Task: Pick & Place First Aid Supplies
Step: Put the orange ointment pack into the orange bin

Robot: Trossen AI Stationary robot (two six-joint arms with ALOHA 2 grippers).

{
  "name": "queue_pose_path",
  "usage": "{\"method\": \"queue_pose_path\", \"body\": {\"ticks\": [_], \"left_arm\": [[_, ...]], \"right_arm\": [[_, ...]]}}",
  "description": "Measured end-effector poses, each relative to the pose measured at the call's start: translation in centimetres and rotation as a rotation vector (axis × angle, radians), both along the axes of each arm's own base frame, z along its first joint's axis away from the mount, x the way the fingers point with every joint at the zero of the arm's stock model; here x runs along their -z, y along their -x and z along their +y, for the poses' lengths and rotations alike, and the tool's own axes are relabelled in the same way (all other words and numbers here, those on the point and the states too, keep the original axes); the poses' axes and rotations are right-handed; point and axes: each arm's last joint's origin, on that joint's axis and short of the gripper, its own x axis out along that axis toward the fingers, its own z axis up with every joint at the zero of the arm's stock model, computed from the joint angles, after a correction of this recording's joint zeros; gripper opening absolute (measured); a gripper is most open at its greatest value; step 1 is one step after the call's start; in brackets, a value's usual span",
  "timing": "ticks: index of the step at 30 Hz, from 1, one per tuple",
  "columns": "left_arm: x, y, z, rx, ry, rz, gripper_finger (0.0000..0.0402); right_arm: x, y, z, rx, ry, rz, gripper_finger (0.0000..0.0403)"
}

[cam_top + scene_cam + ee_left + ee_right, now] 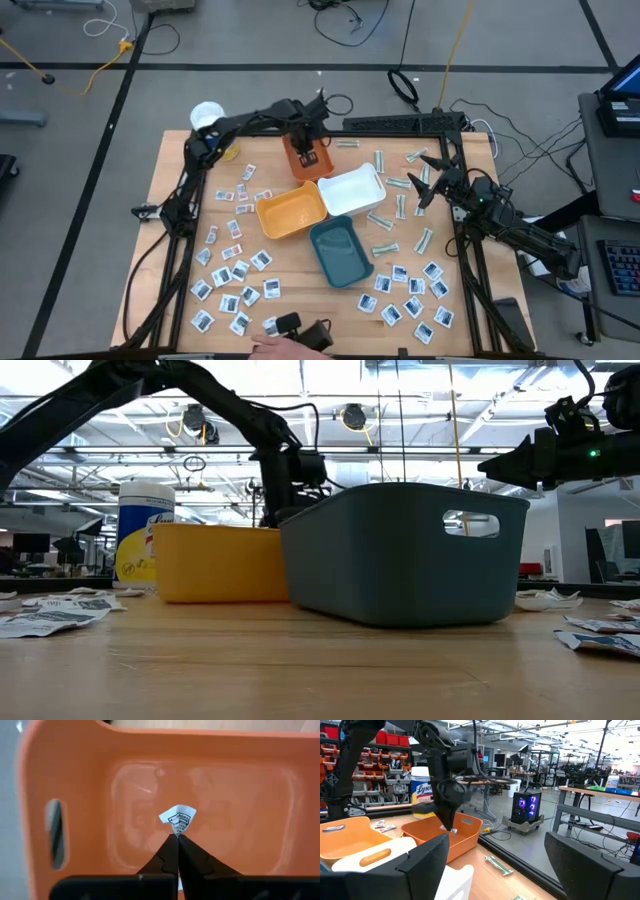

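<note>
We see a small white sachet [178, 817] with dark print, pinched at its corner between the left gripper's [177, 838] jaws, above the orange tray [75, 780]. Its print is too small to read. The right gripper's [428, 182] jaws are spread, holding nothing.

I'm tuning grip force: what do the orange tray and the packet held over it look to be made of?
Orange tray: seemingly moulded plastic, its smooth floor showing soft glare. Packet, pinched in the left gripper: likely thin paper or foil-paper, white, printed, bent where held.
</note>
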Motion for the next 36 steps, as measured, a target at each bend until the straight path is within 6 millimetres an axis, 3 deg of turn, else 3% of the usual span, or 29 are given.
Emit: {"method": "queue_pose_path", "body": {"ticks": [4, 13, 18, 23, 30, 36], "left_arm": [[0.1, -0.2, -0.2, -0.002, 0.002, -0.004, 0.0034], [-0.9, 0.0, -0.2, -0.042, -0.006, -0.034, 0.0204], [-1.7, 0.1, -0.3, -0.031, -0.022, -0.051, 0.0264], [-1.9, 0.3, -0.6, -0.048, 0.007, -0.040, 0.0291], [-5.3, 1.8, -2.6, -0.107, 0.024, -0.055, 0.0298], [-6.9, 4.1, -4.9, -0.146, 0.047, -0.066, 0.0299]], "right_arm": [[0.0, 0.0, 0.0, 0.000, 0.000, 0.000, 0.0322], [0.0, 0.0, 0.0, 0.000, 0.000, 0.000, 0.0322], [0.0, 0.0, 0.0, 0.000, 0.000, 0.000, 0.0322], [0.0, 0.0, 0.0, 0.000, 0.000, 0.000, 0.0322], [0.0, 0.0, 0.0, 0.000, 0.000, 0.000, 0.0322], [0.0, 0.0, 0.0, 0.000, 0.000, 0.000, 0.0322]]}}
